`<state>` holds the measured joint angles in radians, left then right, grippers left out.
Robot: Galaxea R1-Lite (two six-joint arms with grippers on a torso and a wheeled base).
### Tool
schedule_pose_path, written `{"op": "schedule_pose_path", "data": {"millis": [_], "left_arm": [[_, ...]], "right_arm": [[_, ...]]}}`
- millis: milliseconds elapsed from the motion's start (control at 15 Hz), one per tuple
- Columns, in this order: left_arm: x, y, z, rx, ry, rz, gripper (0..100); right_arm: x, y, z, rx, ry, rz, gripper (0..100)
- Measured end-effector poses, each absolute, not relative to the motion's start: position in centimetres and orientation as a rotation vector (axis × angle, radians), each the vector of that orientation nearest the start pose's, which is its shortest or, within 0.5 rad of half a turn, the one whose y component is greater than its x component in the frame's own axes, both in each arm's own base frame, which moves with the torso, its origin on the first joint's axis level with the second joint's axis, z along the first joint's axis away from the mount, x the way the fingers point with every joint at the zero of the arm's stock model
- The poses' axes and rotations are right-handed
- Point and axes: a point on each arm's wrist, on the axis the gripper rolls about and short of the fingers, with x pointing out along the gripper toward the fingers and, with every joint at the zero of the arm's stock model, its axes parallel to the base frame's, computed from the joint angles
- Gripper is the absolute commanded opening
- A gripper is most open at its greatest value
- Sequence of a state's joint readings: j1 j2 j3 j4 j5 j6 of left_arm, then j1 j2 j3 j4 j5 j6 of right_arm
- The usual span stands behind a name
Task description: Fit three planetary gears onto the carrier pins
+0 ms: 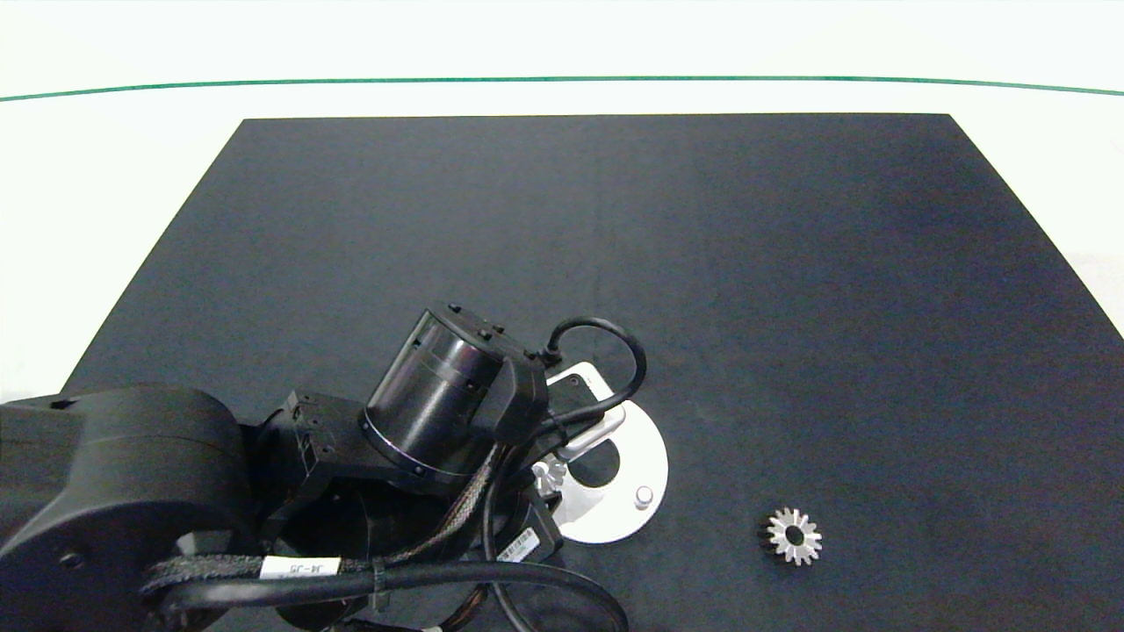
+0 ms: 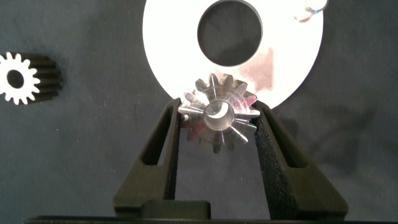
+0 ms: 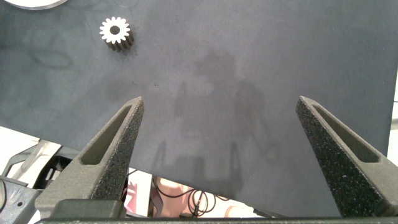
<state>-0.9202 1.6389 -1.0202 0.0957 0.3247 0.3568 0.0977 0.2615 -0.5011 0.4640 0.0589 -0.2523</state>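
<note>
Left gripper (image 2: 217,118) holds a gear (image 2: 219,112) over the disc (image 2: 161,37) — spare gear (image 1: 794,535) apart.

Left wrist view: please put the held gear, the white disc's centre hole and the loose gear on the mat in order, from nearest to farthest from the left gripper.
1. Held gear, between the left gripper fingers.
2. Centre hole, just beyond it.
3. Loose gear, off to one side.

Left arm (image 1: 263,491) over white disc (image 1: 645,456); loose gear (image 1: 793,535) right.
</note>
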Motion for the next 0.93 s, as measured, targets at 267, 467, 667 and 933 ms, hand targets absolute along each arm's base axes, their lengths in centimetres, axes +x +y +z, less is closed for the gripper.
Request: {"op": "schedule_pose_path", "data": {"millis": [267, 467, 667, 933], "left_arm": [[17.78, -22.17, 19.09, 0.761, 0.49, -0.678, 0], [17.91, -22.31, 18.98, 0.758, 0.487, -0.678, 0], [17.99, -22.39, 18.83, 0.761, 0.489, -0.678, 0], [18.07, -22.42, 18.72, 0.763, 0.493, -0.677, 0]], "right_arm": [[-3.8, -0.24, 16.94, -0.255, 0.204, 0.182, 100], [-3.8, -0.24, 16.92, -0.254, 0.204, 0.182, 100], [-3.87, -0.25, 16.88, -0.254, 0.202, 0.182, 100], [-3.91, -0.26, 16.81, -0.254, 0.201, 0.183, 100]]}}
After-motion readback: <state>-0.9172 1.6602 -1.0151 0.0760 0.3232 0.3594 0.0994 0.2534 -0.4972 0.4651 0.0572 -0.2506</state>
